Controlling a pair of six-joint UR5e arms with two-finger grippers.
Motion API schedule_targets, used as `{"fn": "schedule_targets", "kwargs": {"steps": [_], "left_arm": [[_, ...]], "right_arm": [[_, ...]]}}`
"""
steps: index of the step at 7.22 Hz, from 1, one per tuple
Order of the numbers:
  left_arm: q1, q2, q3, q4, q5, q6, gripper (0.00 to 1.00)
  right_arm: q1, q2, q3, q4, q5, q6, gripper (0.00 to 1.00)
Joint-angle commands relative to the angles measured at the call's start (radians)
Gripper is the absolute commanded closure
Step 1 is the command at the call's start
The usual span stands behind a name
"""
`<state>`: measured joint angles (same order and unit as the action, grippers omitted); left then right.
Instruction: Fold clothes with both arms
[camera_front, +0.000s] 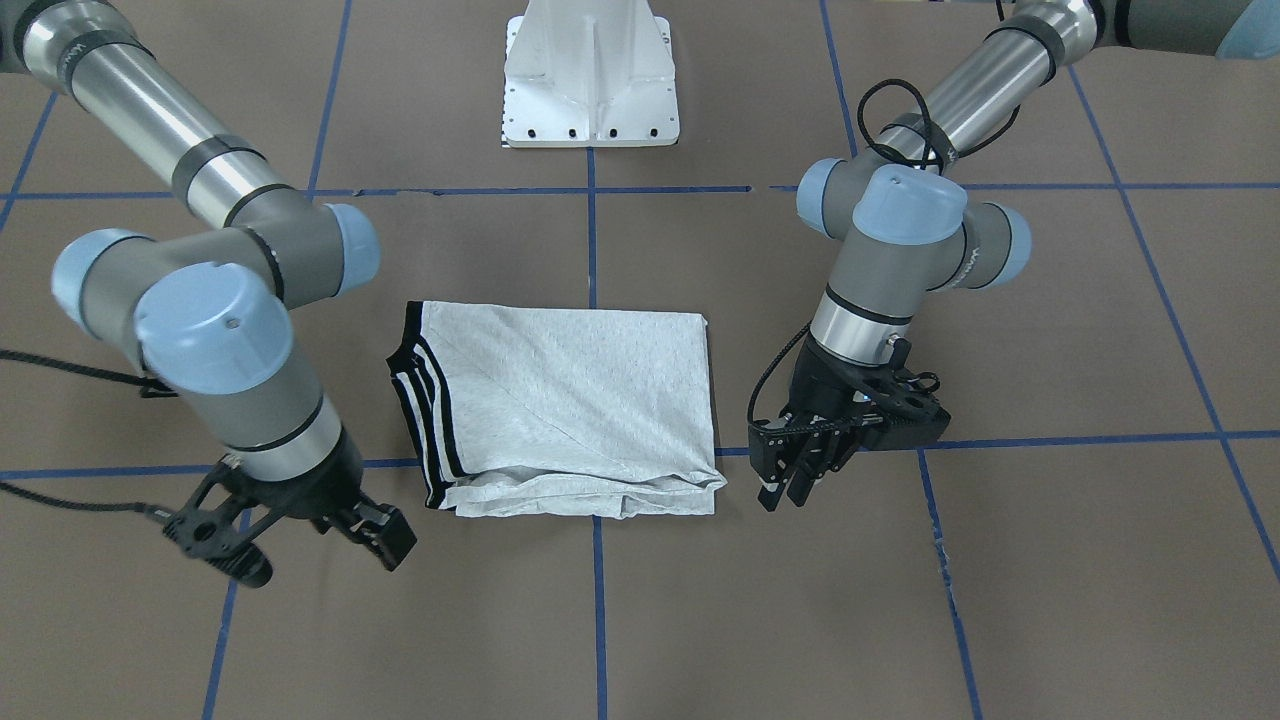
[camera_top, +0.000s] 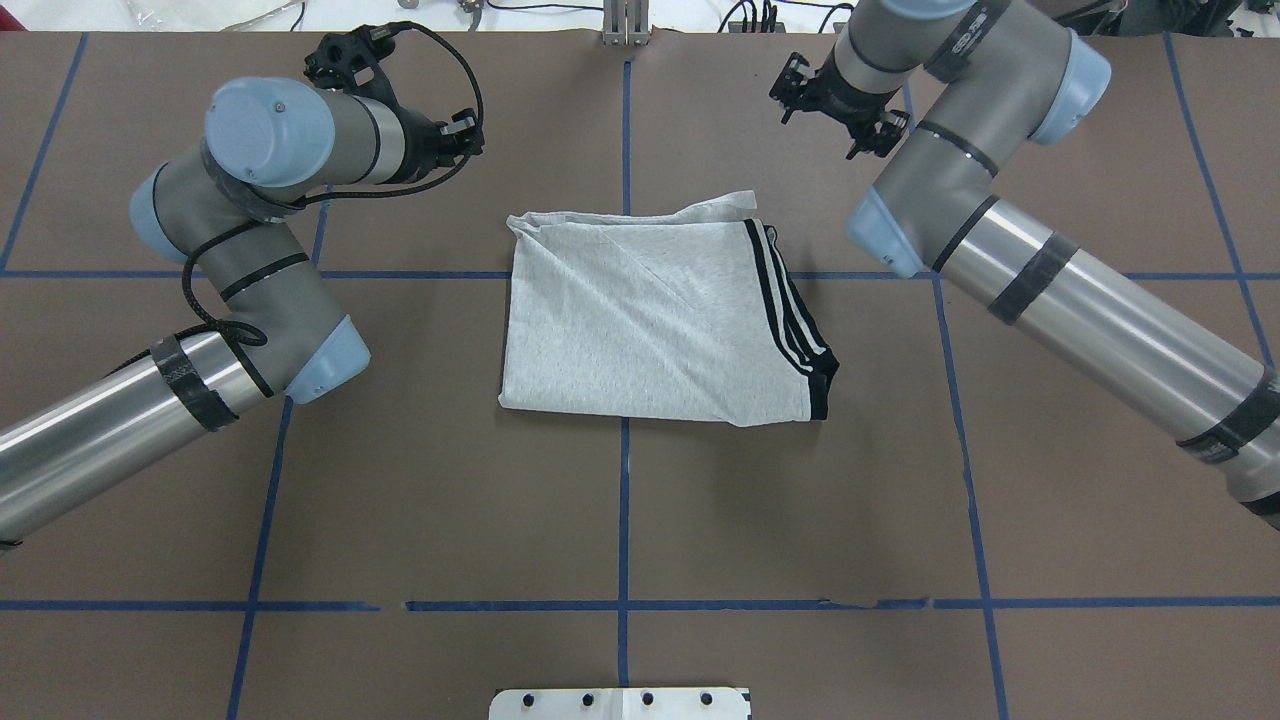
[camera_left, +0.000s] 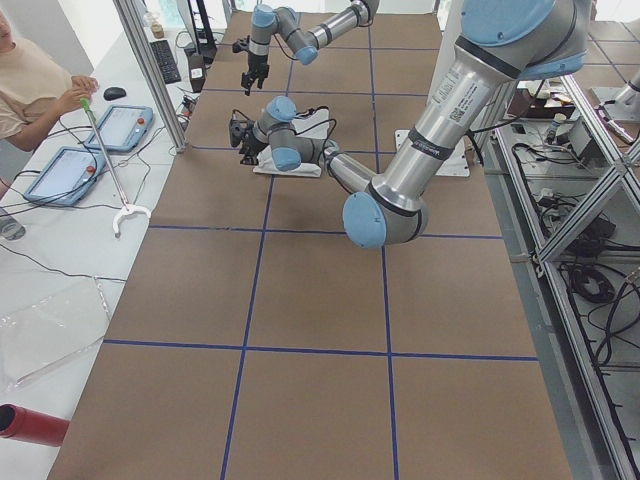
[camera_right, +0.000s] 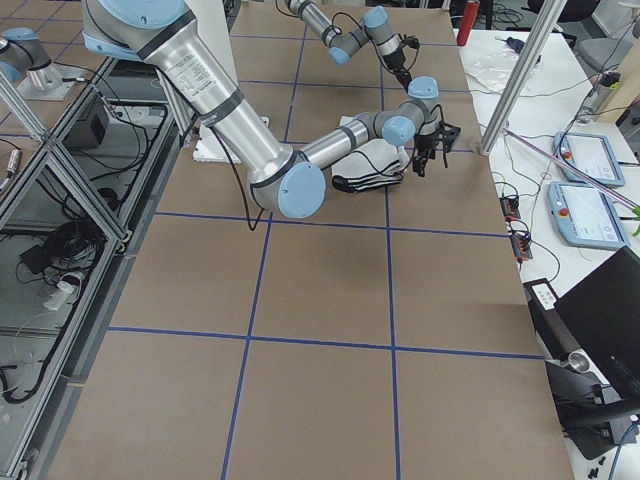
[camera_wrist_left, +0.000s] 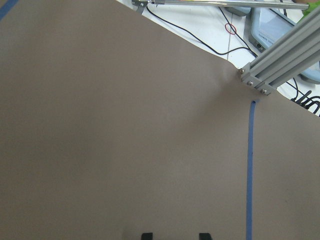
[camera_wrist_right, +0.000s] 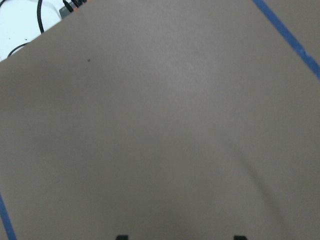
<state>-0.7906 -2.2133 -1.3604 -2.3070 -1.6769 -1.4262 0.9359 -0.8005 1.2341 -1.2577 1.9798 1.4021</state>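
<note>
The clothes are one light grey T-shirt (camera_front: 560, 400) with black stripes on one edge, folded into a rectangle and lying flat mid-table (camera_top: 650, 330). My left gripper (camera_front: 785, 495) hangs just off the shirt's plain side. Its fingertips (camera_wrist_left: 146, 235) stand a small gap apart over bare table, with nothing between them. Past the shirt's striped side my right gripper (camera_front: 320, 560) is spread wide open, and its view shows mostly brown table (camera_wrist_right: 180, 238). Neither gripper touches the shirt.
The white pedestal base (camera_front: 590, 80) stands behind the shirt. Blue tape lines (camera_top: 625, 520) grid the brown table. An aluminium frame post (camera_wrist_left: 280, 65) stands at the table's far edge. A person (camera_left: 30, 80) sits at a side desk with tablets.
</note>
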Motion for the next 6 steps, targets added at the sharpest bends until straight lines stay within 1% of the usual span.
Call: {"fn": "schedule_targets", "kwargs": {"steps": [1,2,3,4,5,6], "left_arm": [[-0.060,0.013,0.004,-0.005,-0.036,0.160,0.57],[-0.123,0.044,-0.002,-0.005,-0.152,0.296,0.56],[-0.219,0.081,-0.006,0.004,-0.317,0.445,0.55],[-0.345,0.157,-0.072,0.012,-0.466,0.571,0.52],[-0.449,0.247,-0.122,0.012,-0.560,0.715,0.51],[-0.526,0.307,-0.123,0.024,-0.614,0.897,0.51]], "right_arm": [[0.091,-0.052,-0.019,0.003,0.057,-0.214,0.00],[0.156,-0.105,-0.019,0.003,0.098,-0.380,0.00],[0.220,-0.153,-0.018,0.000,0.121,-0.557,0.00],[0.288,-0.196,-0.018,-0.008,0.178,-0.725,0.00],[0.347,-0.236,-0.019,-0.009,0.222,-0.838,0.00],[0.427,-0.305,-0.007,-0.008,0.308,-0.912,0.00]]}}
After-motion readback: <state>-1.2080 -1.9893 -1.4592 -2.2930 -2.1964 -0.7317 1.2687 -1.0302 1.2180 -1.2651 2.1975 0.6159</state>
